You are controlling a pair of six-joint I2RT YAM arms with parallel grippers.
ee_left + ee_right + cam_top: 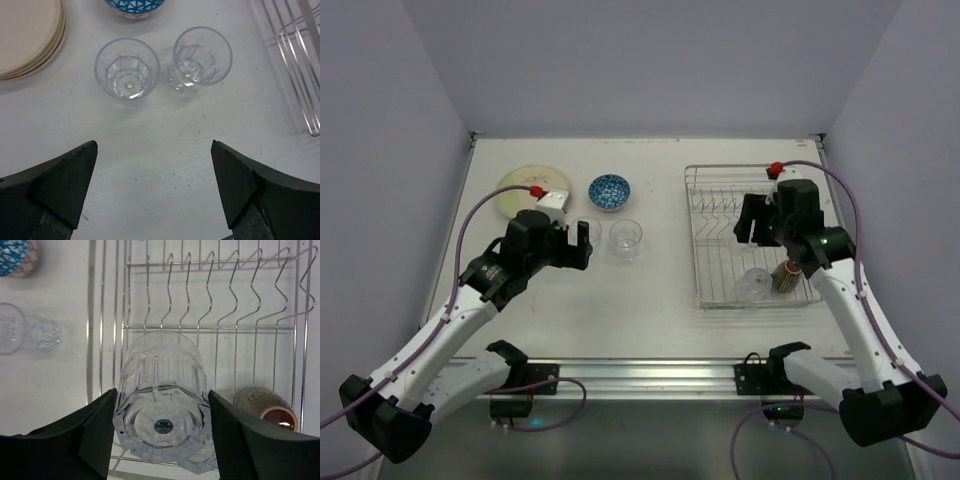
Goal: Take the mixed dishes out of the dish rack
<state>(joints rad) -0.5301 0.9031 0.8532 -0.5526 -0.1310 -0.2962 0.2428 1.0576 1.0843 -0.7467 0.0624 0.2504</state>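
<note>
1. The dish rack (720, 262) stands on the right half of the table (650, 330). Its right rim runs close to the table's right edge, and its far rim sits near the back edge.
2. The right gripper (754, 230) hangs over the middle of the rack. Its fingers press on both sides of the held glass (160, 385), a clear tumbler whose base faces the wrist camera and whose mouth points toward the tines (210, 285) at the rack's far end.
3. Wire floor shows on either side of the held glass, out to the rack's left rim and across toward its right rim.
4. The near-rim glass (755, 286) lies at the rack's near end. From the wrist it is only a blurred shape under the held one, so I cannot tell whether the two touch.
5. The small cup (265, 410) lies on its side in the rack's near-right corner, just right of that glass and close to the right rim.
6. Left of the rack, a band of bare tabletop separates its left rim from the right table glass (202, 55). The left table glass (127, 70) stands just beside that one without touching it, and both are upright.
7. Behind the two table glasses sits the blue-patterned bowl (609, 191). The cream plates (523, 186) are stacked farthest from the rack.
8. The left gripper (154, 147) is spread wide and holds nothing. It sits well left of the rack, on the near side of the two table glasses, with bare table between its fingers.
9. A broad strip of table runs between the rack's near rim and the table's near edge.
</note>
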